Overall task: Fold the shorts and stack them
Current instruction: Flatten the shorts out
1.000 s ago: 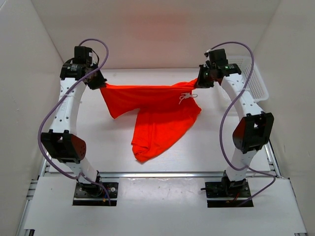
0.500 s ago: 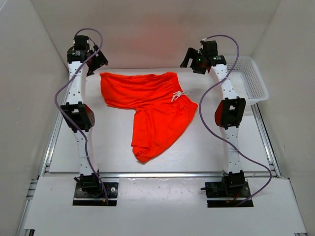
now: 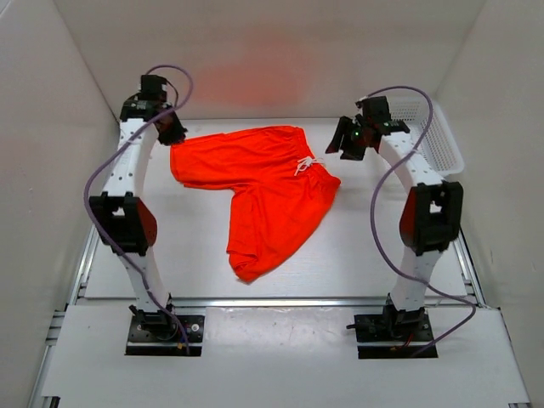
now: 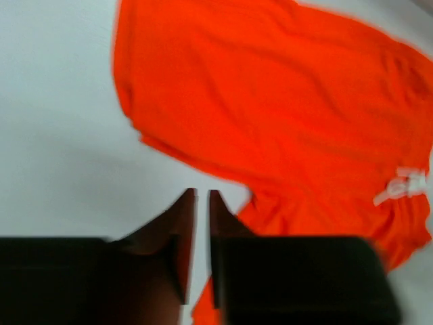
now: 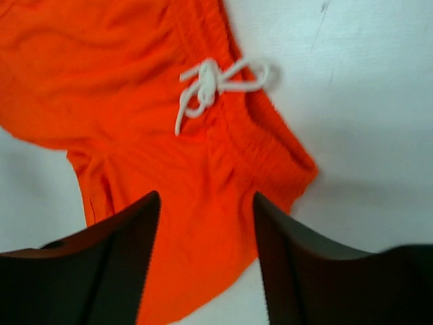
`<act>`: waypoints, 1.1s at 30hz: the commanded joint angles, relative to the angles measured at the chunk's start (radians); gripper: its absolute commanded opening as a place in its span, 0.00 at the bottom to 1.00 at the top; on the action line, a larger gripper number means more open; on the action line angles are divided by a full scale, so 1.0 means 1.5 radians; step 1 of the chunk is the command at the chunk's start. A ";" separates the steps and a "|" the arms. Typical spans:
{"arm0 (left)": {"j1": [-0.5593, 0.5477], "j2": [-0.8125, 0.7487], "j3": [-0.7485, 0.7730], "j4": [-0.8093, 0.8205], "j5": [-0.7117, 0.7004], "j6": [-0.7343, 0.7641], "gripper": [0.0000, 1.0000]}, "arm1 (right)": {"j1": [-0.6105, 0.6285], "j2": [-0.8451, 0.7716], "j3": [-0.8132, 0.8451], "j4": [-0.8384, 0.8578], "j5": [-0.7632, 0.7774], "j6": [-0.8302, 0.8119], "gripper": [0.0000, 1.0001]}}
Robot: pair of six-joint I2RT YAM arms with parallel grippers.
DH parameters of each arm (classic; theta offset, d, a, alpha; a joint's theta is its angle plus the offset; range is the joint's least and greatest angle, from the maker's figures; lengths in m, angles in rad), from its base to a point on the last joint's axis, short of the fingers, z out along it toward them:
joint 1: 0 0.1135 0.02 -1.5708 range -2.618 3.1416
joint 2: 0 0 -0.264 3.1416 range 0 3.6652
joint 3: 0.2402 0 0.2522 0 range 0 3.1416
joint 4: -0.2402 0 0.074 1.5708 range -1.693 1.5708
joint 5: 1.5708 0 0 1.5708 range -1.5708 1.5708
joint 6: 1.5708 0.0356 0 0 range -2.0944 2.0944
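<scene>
On my desk the orange shorts lie spread toward the far side. My left end effector hovers beside their edge, fingers nearly together, empty. My right end effector gapes wide over the waistband, near the white drawstring bow.

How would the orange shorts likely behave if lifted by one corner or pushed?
Probably floppy: the shorts lie flat and creased on the table, so they'd drape. Likely light, thin fabric. Pushed, they'd probably bunch, not slide whole.
</scene>
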 commanded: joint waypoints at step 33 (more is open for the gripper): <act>-0.315 -0.183 -0.659 0.129 0.066 -0.111 0.10 | 0.004 -0.398 -0.484 0.009 -0.028 -0.043 0.51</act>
